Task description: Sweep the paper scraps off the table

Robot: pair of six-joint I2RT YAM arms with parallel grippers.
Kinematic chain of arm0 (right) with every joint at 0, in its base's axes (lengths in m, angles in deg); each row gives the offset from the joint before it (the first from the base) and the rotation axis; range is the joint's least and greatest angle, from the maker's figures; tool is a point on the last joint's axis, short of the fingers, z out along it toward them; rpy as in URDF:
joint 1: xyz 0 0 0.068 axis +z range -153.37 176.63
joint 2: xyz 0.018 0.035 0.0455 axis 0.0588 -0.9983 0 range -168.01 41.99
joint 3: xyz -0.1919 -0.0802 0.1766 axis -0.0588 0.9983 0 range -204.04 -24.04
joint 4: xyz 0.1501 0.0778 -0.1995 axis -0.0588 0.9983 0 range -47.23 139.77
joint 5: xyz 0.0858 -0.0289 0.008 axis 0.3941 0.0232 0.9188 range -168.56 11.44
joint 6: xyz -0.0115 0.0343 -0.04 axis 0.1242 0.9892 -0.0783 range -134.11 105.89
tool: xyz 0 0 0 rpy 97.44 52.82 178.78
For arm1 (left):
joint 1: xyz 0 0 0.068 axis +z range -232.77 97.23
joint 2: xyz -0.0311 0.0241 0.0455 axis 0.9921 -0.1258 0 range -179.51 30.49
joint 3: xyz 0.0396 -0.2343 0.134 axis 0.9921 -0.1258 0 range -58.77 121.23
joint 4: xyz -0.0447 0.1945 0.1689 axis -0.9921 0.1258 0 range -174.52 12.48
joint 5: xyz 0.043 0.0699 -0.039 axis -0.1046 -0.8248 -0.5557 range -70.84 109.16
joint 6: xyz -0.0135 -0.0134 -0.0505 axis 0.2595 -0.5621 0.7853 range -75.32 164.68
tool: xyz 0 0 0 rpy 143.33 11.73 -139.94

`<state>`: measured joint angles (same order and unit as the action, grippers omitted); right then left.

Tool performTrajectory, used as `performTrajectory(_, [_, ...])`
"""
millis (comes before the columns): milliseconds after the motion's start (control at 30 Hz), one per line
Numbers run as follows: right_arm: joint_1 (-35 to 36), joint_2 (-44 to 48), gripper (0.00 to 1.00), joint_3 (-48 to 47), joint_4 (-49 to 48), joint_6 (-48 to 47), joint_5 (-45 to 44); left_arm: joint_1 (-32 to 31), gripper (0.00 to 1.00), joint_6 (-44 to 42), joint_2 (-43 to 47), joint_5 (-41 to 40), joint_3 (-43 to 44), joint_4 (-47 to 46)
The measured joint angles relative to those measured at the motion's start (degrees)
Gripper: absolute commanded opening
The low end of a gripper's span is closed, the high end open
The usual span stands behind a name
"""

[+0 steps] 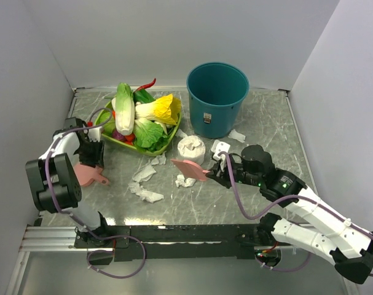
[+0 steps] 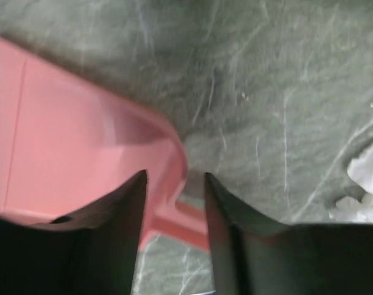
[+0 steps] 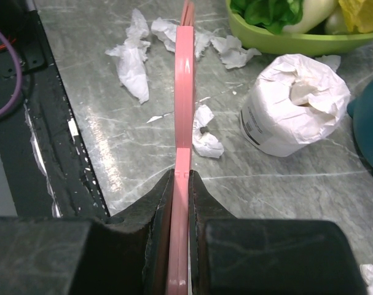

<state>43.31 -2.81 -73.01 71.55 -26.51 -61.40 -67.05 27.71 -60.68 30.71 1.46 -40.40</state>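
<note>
Several paper scraps (image 1: 144,174) (image 3: 132,58) lie loose on the counter (image 1: 266,123): a cluster left of centre, one against the tray's near edge, one just beside the paddle, one to the right of the bucket. Right pincer (image 1: 214,175) (image 3: 181,175) is clamped on the handle of a thin pink paddle (image 1: 187,167) (image 3: 184,92), held edge-on, blade pointing toward the cluster. Upright tissue roll (image 1: 191,147) (image 3: 294,104) stands close beside the paddle on its far side, between it and the teal bucket (image 1: 217,98); the bucket is upright and open-topped, only teal wall and floor visible inside. Green tray (image 1: 169,142) sits at rear left, holding pale cabbage, a yellow-leaved head, green leaves and a red chilli. Left pincer (image 1: 91,153) (image 2: 174,178) has its jaws apart, straddling the neck of the pink dustpan (image 1: 88,173) (image 2: 69,160) at the counter's left side, well apart from the scraps; contact with the neck cannot be told
</note>
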Motion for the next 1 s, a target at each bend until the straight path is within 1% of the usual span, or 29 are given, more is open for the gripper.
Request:
performTrajectory(33, [-0.37, -0.07, 0.00, 0.00, 0.02, 0.00, 0.00, -0.39, 0.39, -0.02, -1.18, -0.07, 0.15, -0.61])
performTrajectory(67, [-0.59, -0.15, 0.00, 0.00, 0.00, 0.00, -0.02, -0.72, 0.34, 0.09, -1.95, -0.13, 0.24, -0.96])
performTrajectory(200, [-1.31, -0.90, 0.00, -0.02, 0.00, -0.04, -0.02, -1.92, 0.23, 0.11, -3.72, -0.46, 0.24, -1.75])
performTrajectory(267, [-1.46, -1.51, 0.00, -0.22, 0.02, -0.09, 0.00, -2.27, 0.17, -0.04, -3.54, -0.42, 0.24, -1.84])
performTrajectory(333, [-1.60, -2.08, 0.00, -0.44, 0.04, -0.24, -0.02, -2.36, 0.13, -0.39, -3.13, -0.42, -0.04, -1.90])
performTrajectory(367, [-1.62, -2.40, 0.00, -0.63, 0.02, -0.35, -0.09, -2.36, 0.07, -0.96, -2.56, -0.44, -0.59, -1.92])
performTrajectory(433, [-1.66, -2.84, 0.00, -0.92, 0.00, -0.57, -0.13, -2.36, 0.01, -2.54, -0.44, -0.46, -2.34, -1.70])
performTrajectory(667, [-2.10, -3.58, 0.00, -1.53, 0.00, -1.16, -0.17, -2.38, 0.01, -14.64, 11.56, -0.85, -9.92, 3.10])
performTrajectory(833, [-2.12, -4.22, 0.00, -1.60, 0.02, -1.57, -0.20, -2.80, 0.01, -27.08, 16.98, 1.05, -10.36, 8.72])
performTrajectory(1000, [-2.23, -4.52, 0.00, -1.62, 0.02, -2.05, -0.20, -6.34, 0.01, -41.42, 22.03, 2.05, -10.27, 13.75])
